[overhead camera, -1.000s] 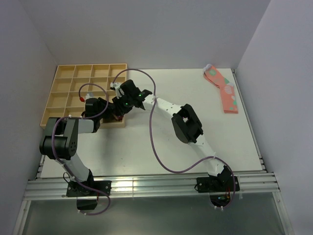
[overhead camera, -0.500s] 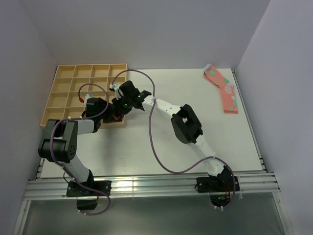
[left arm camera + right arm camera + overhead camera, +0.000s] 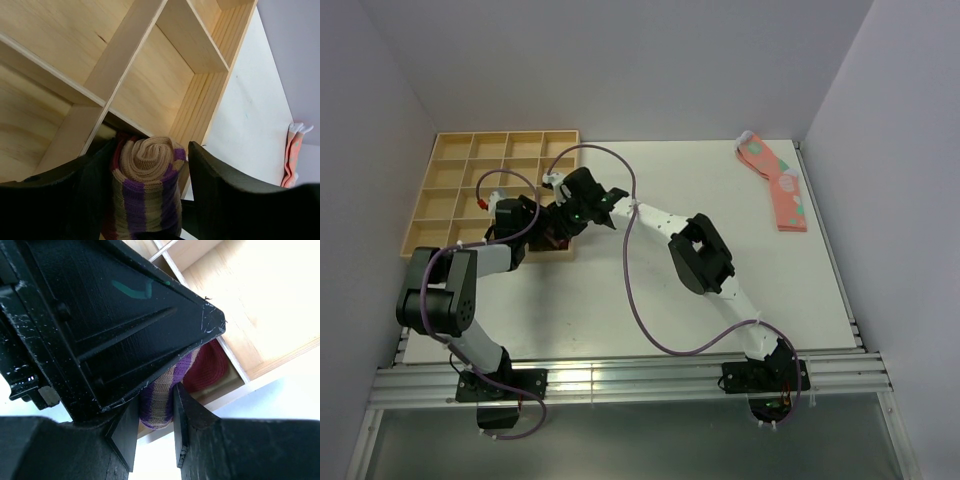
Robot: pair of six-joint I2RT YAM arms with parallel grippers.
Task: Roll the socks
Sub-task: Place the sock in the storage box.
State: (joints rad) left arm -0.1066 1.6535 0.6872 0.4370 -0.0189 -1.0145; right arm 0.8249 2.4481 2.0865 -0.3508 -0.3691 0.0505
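A rolled sock (image 3: 147, 175), striped beige and purple with a dark red part (image 3: 205, 367), hangs over the front right corner compartment of the wooden tray (image 3: 470, 170). My left gripper (image 3: 150, 165) is opening around the roll, one finger on each side. My right gripper (image 3: 156, 415) pinches the same roll (image 3: 157, 395) near its other end, just under the left gripper's body. In the top view both grippers, left (image 3: 552, 228) and right (image 3: 563, 215), meet at that tray corner and hide most of the sock. A pair of pink patterned socks (image 3: 775, 185) lies flat at the far right.
The tray has several square compartments with thin wooden dividers (image 3: 125, 55). Its front rim (image 3: 280, 372) stands at the white table's surface (image 3: 650, 300). A purple cable (image 3: 630, 290) loops over the table from the right arm. Walls enclose the table on three sides.
The left arm's elbow has shifted a little to the left and both grippers have edged slightly toward the tray. The sock roll stays held by the right gripper only.
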